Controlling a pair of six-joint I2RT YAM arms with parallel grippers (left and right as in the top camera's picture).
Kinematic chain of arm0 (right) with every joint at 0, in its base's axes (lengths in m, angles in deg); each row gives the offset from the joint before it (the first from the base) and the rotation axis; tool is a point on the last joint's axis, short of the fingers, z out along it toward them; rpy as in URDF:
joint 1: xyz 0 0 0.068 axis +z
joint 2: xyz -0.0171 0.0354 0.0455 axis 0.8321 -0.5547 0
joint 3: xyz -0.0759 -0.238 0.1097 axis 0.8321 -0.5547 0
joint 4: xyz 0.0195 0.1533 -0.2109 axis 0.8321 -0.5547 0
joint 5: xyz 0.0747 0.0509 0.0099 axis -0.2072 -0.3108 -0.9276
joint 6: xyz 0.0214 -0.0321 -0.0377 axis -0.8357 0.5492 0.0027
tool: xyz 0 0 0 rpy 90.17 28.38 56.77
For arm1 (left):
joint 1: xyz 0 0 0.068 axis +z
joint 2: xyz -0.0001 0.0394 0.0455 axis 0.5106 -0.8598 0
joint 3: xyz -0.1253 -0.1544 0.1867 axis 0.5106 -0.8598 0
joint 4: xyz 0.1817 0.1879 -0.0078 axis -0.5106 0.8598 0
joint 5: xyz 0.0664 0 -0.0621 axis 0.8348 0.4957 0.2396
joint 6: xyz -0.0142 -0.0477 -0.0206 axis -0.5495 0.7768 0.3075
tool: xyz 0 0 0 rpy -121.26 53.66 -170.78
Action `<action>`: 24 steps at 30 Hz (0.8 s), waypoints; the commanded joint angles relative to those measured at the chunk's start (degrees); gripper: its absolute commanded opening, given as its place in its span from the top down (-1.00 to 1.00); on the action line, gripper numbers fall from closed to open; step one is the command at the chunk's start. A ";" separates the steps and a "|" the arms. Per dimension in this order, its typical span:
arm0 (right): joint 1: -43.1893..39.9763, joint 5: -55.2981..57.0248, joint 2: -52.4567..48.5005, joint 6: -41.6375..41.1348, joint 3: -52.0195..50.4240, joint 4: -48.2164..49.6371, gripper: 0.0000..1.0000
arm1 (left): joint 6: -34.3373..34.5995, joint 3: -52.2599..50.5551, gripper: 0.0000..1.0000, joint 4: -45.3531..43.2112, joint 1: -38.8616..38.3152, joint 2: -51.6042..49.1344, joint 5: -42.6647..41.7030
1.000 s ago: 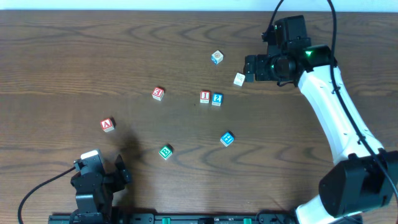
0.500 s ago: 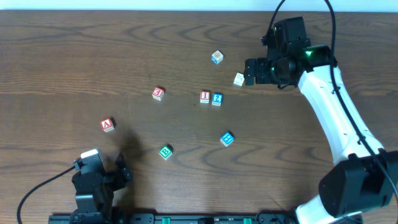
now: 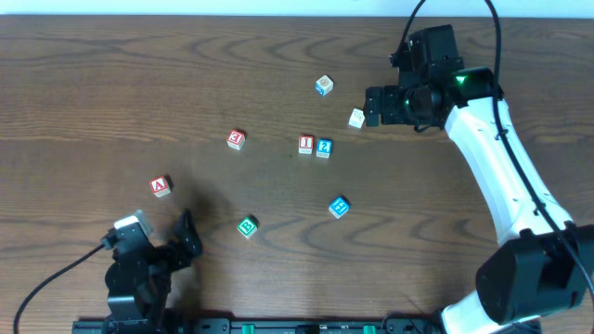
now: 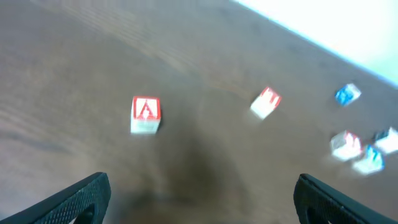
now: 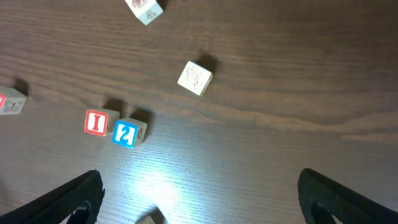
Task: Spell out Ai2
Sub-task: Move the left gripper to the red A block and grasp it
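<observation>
The red "A" block (image 3: 161, 186) lies at the left of the table and shows in the left wrist view (image 4: 146, 114), ahead and left of my jaws. The red "I" block (image 3: 305, 144) and the blue "2" block (image 3: 323, 147) sit side by side, touching, at mid-table. They show in the right wrist view as "I" (image 5: 95, 122) and "2" (image 5: 126, 134). My left gripper (image 3: 181, 243) is open and empty near the front left edge, its jaws (image 4: 202, 193) wide apart. My right gripper (image 3: 376, 104) is open and empty at the back right, its jaws (image 5: 199, 186) wide apart.
A red "E" block (image 3: 236, 138) lies left of the "I". A blue "H" block (image 3: 339, 206) and a green block (image 3: 247, 225) lie nearer the front. A pale block (image 3: 357, 118) sits beside the right gripper, and another block (image 3: 323, 85) lies further back.
My left gripper has swung and shifted a little away from the front edge, towards the table's middle. The right arm and all blocks have not moved.
</observation>
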 commanded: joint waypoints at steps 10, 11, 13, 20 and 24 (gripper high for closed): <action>-0.09 -0.48 0.79 0.70 0.42 1.79 -0.99 | 3.10 16.26 -0.91 -5.07 0.35 -42.51 5.40; -0.09 -0.46 0.79 0.70 0.42 1.79 -0.98 | 3.10 18.82 -0.91 -4.52 0.35 -46.82 5.92; -0.09 -0.48 0.79 0.70 0.42 1.79 -0.99 | 3.06 24.04 -0.91 -2.49 0.35 -55.08 6.91; -0.09 -0.46 0.76 0.70 0.42 1.66 -0.99 | 2.89 42.73 -0.91 12.39 0.35 -80.72 10.45; -0.09 -0.46 0.76 0.70 0.42 1.66 -0.99 | 3.19 46.21 -0.91 14.73 0.35 -88.08 10.47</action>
